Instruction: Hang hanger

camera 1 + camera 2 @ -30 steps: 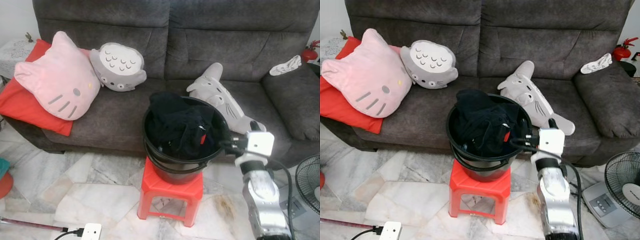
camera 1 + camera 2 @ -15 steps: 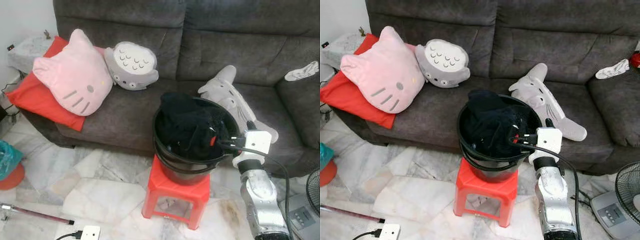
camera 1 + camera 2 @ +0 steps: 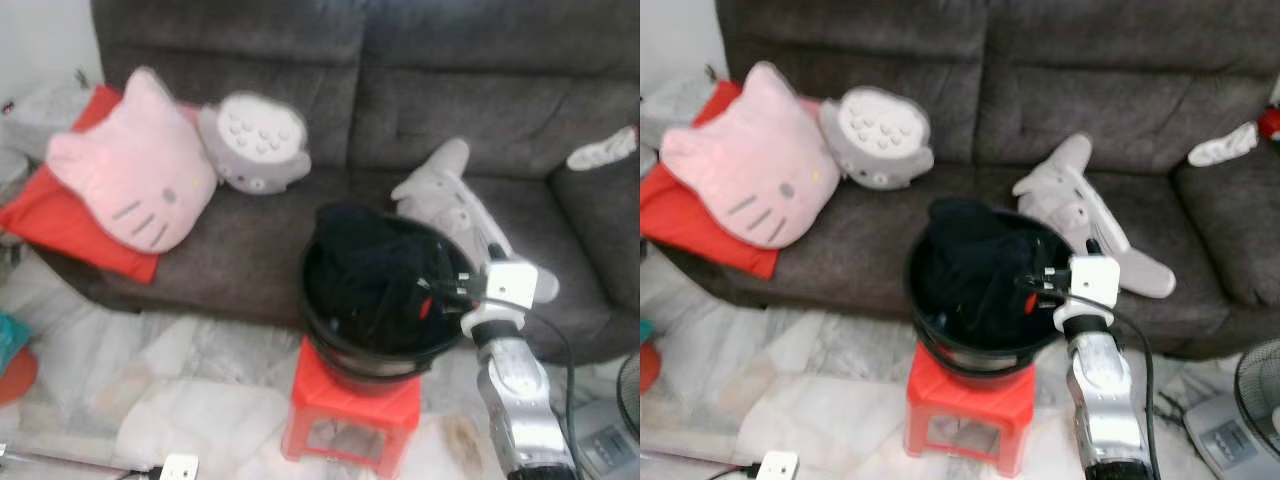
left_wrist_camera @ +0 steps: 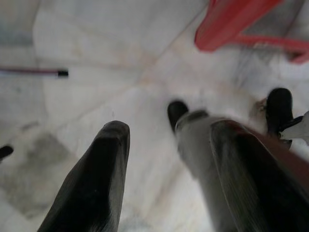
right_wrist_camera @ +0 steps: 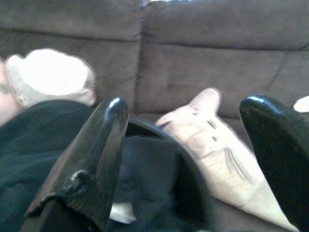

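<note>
Black clothes [image 3: 375, 270] fill the bucket [image 3: 340, 345] on the red stool [image 3: 350, 420], as before (camera shifted, blurrier). No hanger can be made out. Wrist views: right gripper [image 5: 188, 145] fingers spread above the clothes; left gripper [image 4: 169, 164] released over floor [image 4: 96, 43].

I could read no text, label, brand, number or sign anywhere in my feeds at that moment. The head views were blurred, and the red tag [image 3: 1026, 282] among the dark clothes in the black bucket [image 3: 930, 325] was too small for me to tell whether it carried any print.
</note>
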{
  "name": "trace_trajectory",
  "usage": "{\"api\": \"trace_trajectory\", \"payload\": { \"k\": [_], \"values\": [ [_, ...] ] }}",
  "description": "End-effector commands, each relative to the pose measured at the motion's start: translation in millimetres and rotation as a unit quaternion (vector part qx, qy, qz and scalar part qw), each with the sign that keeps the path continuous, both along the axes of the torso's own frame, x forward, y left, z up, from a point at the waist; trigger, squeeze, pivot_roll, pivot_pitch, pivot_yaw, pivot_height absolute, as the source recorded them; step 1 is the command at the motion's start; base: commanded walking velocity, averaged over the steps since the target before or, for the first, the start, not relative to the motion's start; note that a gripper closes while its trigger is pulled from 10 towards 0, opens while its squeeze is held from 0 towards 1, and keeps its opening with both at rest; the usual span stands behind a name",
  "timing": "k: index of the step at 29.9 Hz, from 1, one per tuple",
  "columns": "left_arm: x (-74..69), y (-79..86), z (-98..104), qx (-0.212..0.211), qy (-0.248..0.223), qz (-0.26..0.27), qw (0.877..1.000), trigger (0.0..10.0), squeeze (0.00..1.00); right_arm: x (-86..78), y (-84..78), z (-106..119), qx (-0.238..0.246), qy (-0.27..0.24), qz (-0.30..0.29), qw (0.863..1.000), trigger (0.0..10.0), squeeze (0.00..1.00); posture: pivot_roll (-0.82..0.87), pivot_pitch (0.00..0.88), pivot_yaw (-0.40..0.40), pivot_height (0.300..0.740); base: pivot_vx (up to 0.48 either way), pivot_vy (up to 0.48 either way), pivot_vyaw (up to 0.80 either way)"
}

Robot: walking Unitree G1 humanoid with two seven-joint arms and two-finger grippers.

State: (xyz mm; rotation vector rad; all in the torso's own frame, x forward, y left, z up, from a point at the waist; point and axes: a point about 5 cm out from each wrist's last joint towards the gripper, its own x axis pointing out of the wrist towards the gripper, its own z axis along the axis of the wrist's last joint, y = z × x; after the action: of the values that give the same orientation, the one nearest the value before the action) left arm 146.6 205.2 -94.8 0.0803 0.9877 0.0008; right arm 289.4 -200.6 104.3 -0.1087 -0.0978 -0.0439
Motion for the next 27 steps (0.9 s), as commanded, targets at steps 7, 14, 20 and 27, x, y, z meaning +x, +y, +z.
{"api": "trace_trajectory", "payload": {
  "k": [7, 14, 20, 27],
  "values": [
    [-9.2, 0.7, -4, 0.004, 0.019, -0.005, 1.0, 10.0, 0.0, 0.4, -1.5, 0, 0.006, 0.001, -0.004, 1.0, 10.0, 0.0, -0.09, 0.072, -0.013, 0.74, 0.0, 0.0, 0.0],
    [-8.3, 0.4, -3, 0.003, 0.02, -0.004, 1.0, 10.0, 0.0, -2.2, -18.2, -7, -0.046, 0.04, -0.029, 0.998, 10.0, 0.0, -0.1, 0.079, -0.013, 0.74, 0.0, 0.0, 0.0],
    [-7.8, 0.3, -3, 0.003, 0.02, -0.004, 1.0, 10.0, 0.0, -0.7, -36.2, -6, -0.184, 0.086, 0.014, 0.979, 10.0, 0.0, -0.1, 0.08, -0.01, 0.74, 0.0, 0.0, 0.0],
    [-7.6, 0.6, -3, 0.0, 0.023, -0.007, 1.0, 10.0, 0.0, 10.9, -53.9, 7, -0.365, 0.145, 0.093, 0.915, 10.0, 0.0, -0.11, 0.077, -0.002, 0.74, 0.0, 0.0, 0.0]
  ]
}}
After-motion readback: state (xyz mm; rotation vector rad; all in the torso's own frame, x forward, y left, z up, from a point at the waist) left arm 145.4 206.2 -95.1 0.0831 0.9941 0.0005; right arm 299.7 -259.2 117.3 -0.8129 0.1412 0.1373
